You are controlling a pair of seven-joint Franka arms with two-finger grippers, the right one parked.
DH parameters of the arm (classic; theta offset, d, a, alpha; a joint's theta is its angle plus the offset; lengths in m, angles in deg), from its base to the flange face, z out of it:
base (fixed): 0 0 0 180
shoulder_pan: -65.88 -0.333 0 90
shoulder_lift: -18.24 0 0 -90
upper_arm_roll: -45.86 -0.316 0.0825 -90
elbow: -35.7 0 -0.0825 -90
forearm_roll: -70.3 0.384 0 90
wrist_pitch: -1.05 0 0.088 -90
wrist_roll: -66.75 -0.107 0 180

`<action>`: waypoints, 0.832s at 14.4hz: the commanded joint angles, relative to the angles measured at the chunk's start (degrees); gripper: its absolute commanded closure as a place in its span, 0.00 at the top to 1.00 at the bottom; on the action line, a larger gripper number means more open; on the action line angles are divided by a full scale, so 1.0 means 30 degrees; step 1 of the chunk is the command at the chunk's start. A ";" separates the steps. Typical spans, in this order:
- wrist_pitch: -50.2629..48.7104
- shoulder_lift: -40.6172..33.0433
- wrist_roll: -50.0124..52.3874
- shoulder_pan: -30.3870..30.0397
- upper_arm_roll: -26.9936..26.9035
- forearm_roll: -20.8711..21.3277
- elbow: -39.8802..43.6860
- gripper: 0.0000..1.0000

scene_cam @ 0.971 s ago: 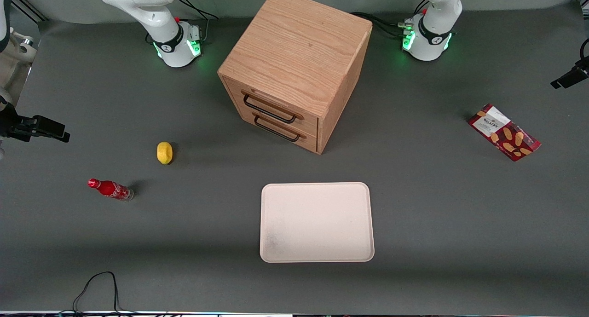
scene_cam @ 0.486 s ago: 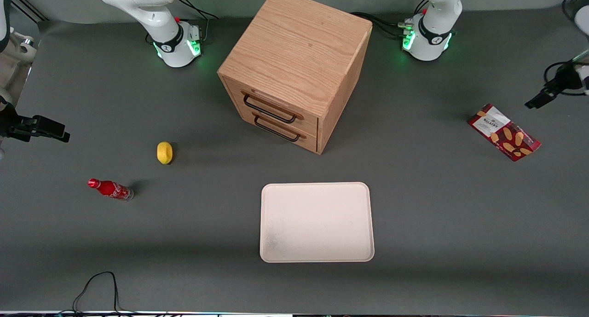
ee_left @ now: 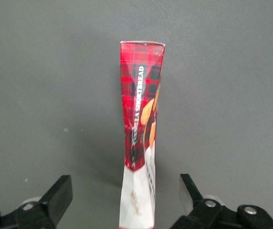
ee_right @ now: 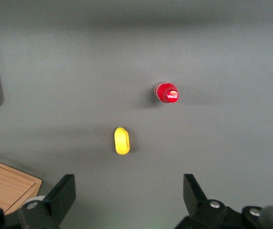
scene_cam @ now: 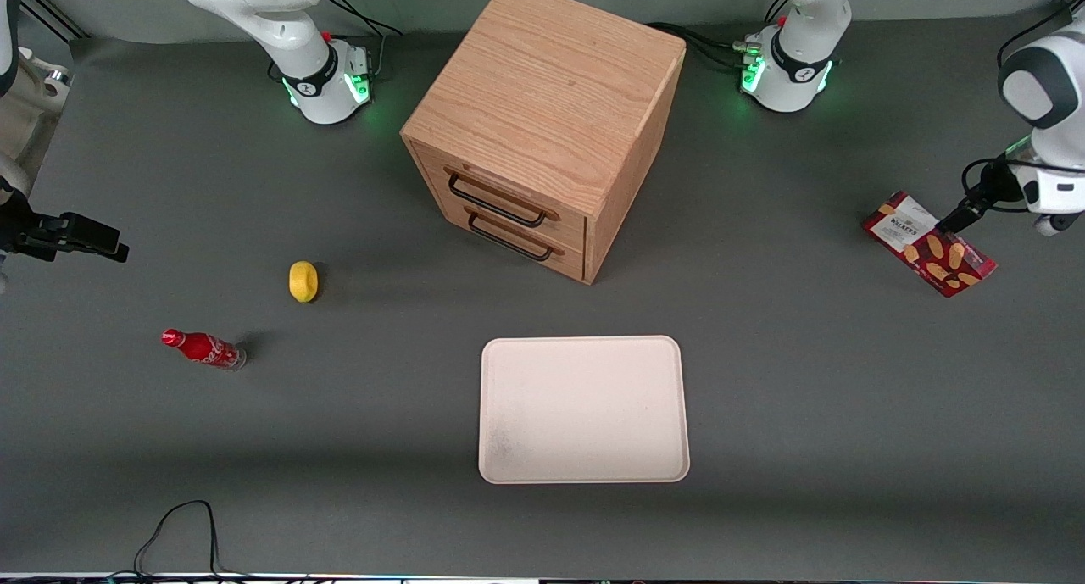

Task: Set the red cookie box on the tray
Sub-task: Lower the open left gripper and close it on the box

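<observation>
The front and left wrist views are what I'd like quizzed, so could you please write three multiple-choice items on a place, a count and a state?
1. Where is the cookie box?
A. on the tray
B. on the table toward the working arm's end
C. in a drawer

2. How many handles show on the cabinet?
A. one
B. two
C. four

3. How is the hand?
A. open, one finger at each side of the box
B. shut on the box
C. shut on the bottle

Answers:
1 B, the box lies on the table, well apart from the tray.
2 B, one handle per drawer front.
3 A, the wrist view shows both fingers spread clear of the box.
</observation>
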 commanded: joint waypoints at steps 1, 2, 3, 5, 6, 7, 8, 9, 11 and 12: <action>0.1317 0.0449 0.0130 -0.0100 0.0079 -0.0408 -0.0467 1.00; 0.1611 0.0740 0.0130 -0.0042 0.0079 -0.0409 -0.0527 1.00; 0.1933 0.1004 0.0130 0.0017 0.0079 -0.0409 -0.0527 1.00; 0.2520 0.1503 0.0130 0.0046 0.0079 -0.0409 -0.0527 1.00; 0.2581 0.1592 0.0130 0.0047 0.0079 -0.0409 -0.0527 1.00; 0.2581 0.1651 0.0130 0.0047 0.0079 -0.0409 -0.0527 1.00; 0.2581 0.1651 0.0130 0.0047 0.0079 -0.0409 -0.0527 0.89; 0.2581 0.1651 0.0130 0.0047 0.0079 -0.0409 -0.0527 0.64; 0.2552 0.1651 0.0160 0.0047 0.0079 -0.0409 -0.0527 0.14; 0.2523 0.1651 0.0131 0.0047 0.0079 -0.0409 -0.0498 0.00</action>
